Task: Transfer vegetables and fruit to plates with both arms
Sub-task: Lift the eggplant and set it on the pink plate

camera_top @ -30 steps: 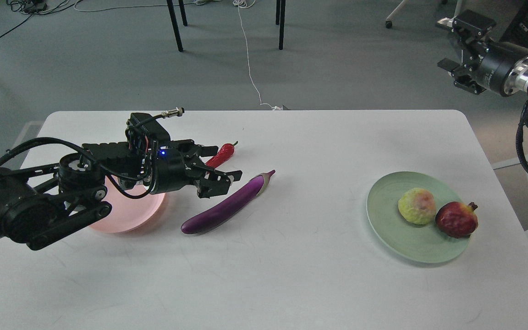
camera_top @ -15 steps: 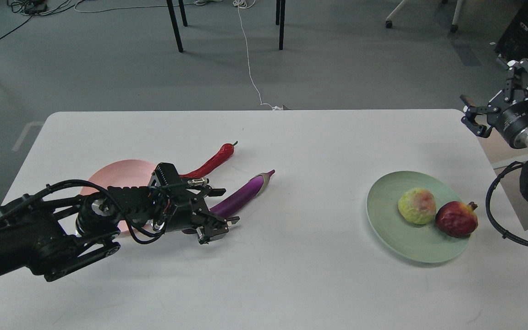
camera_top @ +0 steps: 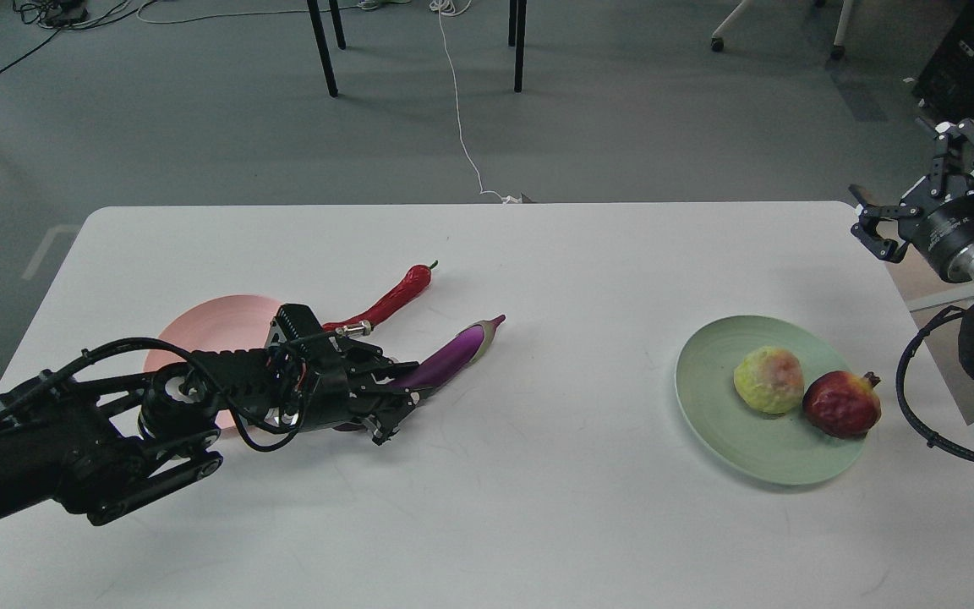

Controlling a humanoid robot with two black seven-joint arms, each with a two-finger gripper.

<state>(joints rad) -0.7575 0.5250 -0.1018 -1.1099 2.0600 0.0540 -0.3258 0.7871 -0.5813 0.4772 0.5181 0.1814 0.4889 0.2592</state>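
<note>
The purple eggplant (camera_top: 451,359) lies on the white table (camera_top: 538,507), right of the pale pink plate (camera_top: 216,326). My left gripper (camera_top: 391,396) is low on the table, its jaws closed around the eggplant's lower end, which they hide. The red chili pepper (camera_top: 392,296) lies just behind it, beside the pink plate. The pale green plate (camera_top: 711,406) at the right holds the yellow-green bumpy fruit (camera_top: 768,380) and the dark red pomegranate-like fruit (camera_top: 842,404). My right gripper (camera_top: 920,182) is open and empty, raised off the table's far right corner.
Chair legs (camera_top: 324,51) and a white cable (camera_top: 459,110) are on the floor beyond the table's far edge. My right arm's black cable loop (camera_top: 927,397) hangs by the table's right edge.
My left gripper came down onto the eggplant's lower end and its jaws narrowed around it. My right gripper dropped lower and pulled back to the right.
</note>
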